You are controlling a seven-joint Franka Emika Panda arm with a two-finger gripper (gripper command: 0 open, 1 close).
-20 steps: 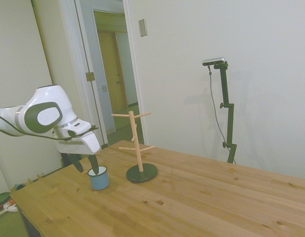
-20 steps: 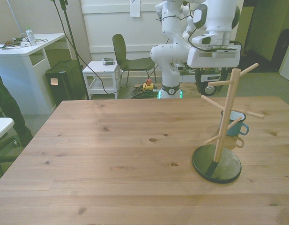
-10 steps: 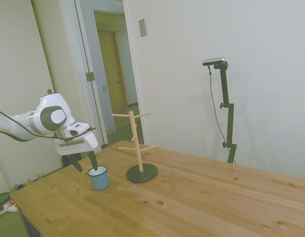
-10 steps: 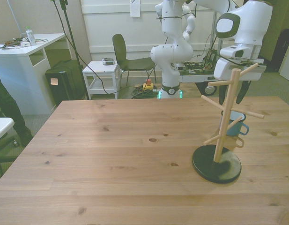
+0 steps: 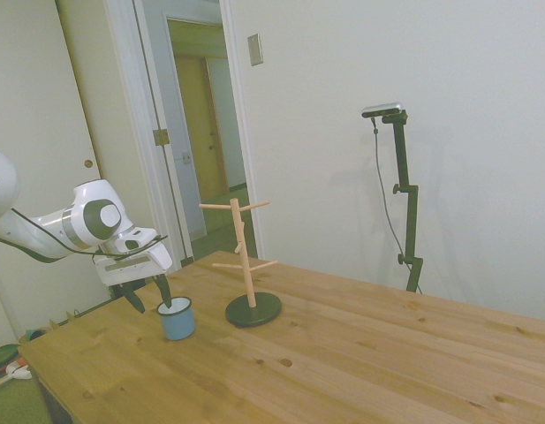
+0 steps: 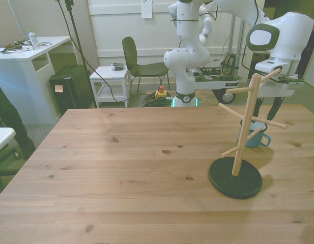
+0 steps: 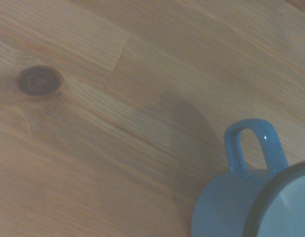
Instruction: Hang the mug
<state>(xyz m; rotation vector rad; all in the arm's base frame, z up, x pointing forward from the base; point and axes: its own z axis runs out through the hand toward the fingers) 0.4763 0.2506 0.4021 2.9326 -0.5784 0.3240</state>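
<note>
From the side, the mug stands upright on the wooden table, just beside the peg stand on the side toward the arm — nothing hangs on any peg, so the task is barely begun. The gripper hovers at the mug's rim with its two dark fingers spread apart; one fingertip looks to reach over or just inside the rim, but whether it touches cannot be told. The mug is a short light-blue cylinder with a dark rim. The stand is a pale wooden post with thin dowel pegs angled upward, set in a round dark base.

From the front, the mug sits behind the stand, partly hidden by its post and pegs. The gripper hangs over it, with both dark fingers in view here. Gripping, lifting and hooking the handle over a peg all look to remain.

Up close from the wrist, the mug shows a smooth, glossy enamel-like skin, a pale inside and a looped handle pointing out over the grained table — a dark knot lies well apart from the mug.
</note>
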